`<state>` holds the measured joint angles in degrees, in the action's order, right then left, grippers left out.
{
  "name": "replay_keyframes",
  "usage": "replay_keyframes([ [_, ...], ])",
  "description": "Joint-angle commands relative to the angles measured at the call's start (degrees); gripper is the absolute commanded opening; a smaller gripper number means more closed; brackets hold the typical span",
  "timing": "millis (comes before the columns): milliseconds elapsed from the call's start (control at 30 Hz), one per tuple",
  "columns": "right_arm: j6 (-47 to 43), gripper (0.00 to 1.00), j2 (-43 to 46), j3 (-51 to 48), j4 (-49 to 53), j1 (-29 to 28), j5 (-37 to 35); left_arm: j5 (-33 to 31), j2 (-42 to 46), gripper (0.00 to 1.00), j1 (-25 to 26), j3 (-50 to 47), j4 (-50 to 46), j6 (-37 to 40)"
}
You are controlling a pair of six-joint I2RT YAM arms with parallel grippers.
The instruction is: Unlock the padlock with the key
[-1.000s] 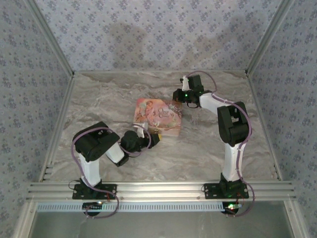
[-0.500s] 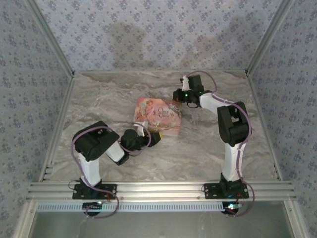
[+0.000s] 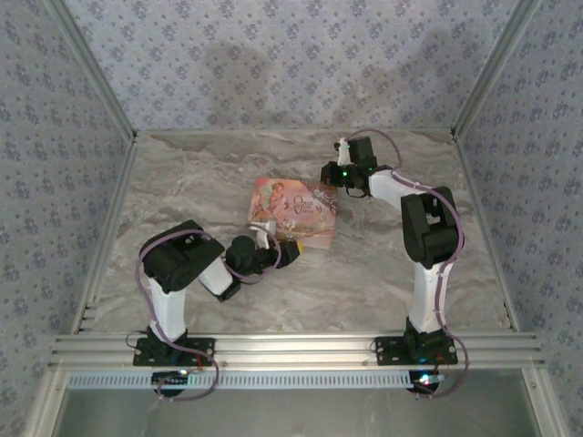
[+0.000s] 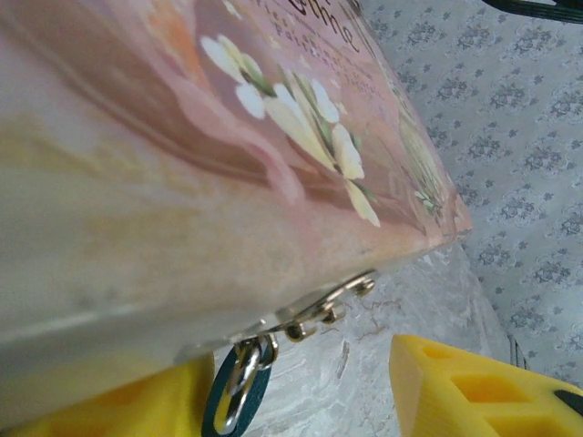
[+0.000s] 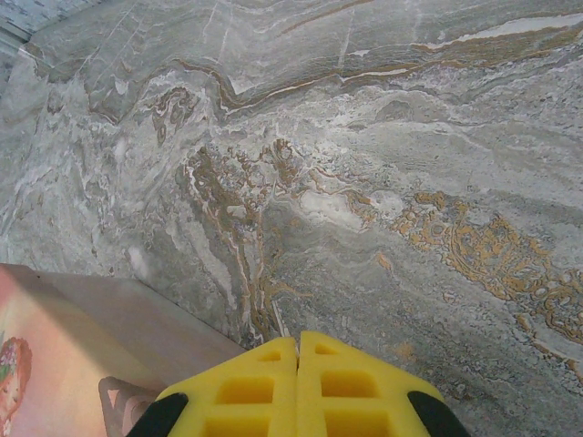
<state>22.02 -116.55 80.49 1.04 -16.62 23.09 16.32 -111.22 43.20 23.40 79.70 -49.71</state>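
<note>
Left gripper [image 4: 301, 393] is half open at the box's [image 3: 291, 214] near edge, mid-table [image 3: 182, 182]. There's the padlock [image 4: 239, 393], blue body and small shackle, hanging from the box's clasp [image 4: 319, 309] right between the yellow fingers [image 4: 474, 382]. Right gripper [image 5: 299, 382], fingers pressed together, hovers over bare marble by the box's far right corner.

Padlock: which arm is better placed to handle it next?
Left. The left pincer, open, flanks the blue padlock at the pink box's clasp; the right pincer, shut, faces the table beside the box.
</note>
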Motion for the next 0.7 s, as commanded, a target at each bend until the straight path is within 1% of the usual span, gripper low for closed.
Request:
replay_keyframes([
  [0, 1.02, 0.00, 0.82, -1.08, 2.29, -1.02, 2.13, 2.13, -1.55, 0.49, 1.21, 0.87, 0.83, -2.06],
  [233, 1.08, 0.00, 0.80, -1.12, 2.24, -1.04, 2.31, -0.63, -0.57, 0.45, 1.30, -0.02, 0.72, -1.68],
  [433, 0.94, 0.00, 1.22, -1.12, 2.55, -0.89, 2.46, -3.91, -0.61, 0.45, 1.17, -0.84, 0.28, -1.49],
  [667, 1.08, 0.00, 1.23, -0.95, 2.52, -0.87, 2.66, -5.33, -0.31, 0.40, 0.44, -3.09, 0.90, -1.83],
])
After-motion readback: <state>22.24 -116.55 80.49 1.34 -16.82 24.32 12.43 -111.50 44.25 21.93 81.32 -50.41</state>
